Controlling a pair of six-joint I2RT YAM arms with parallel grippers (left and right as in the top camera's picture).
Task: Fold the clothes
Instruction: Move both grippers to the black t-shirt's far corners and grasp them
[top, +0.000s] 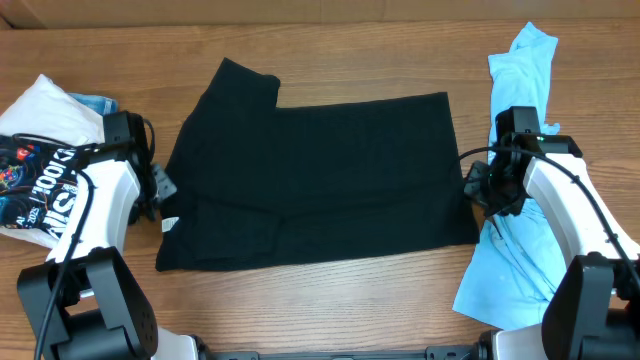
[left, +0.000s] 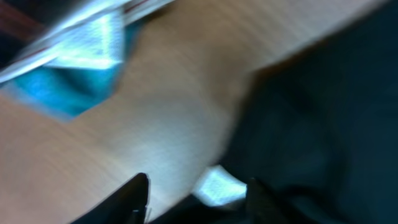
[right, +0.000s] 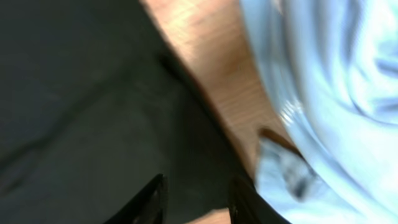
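While the table (top: 330, 50) bears the black garment (top: 320, 180) spread flat across its middle, the blue shirt (top: 505, 275) lies just beside its right hem, so the right gripper (top: 478, 192), jaws apart there, could snag both cloths. The left gripper (top: 160, 195), jaws also apart at the left hem, might pinch only the white tag (left: 217, 186) and lift nothing else.
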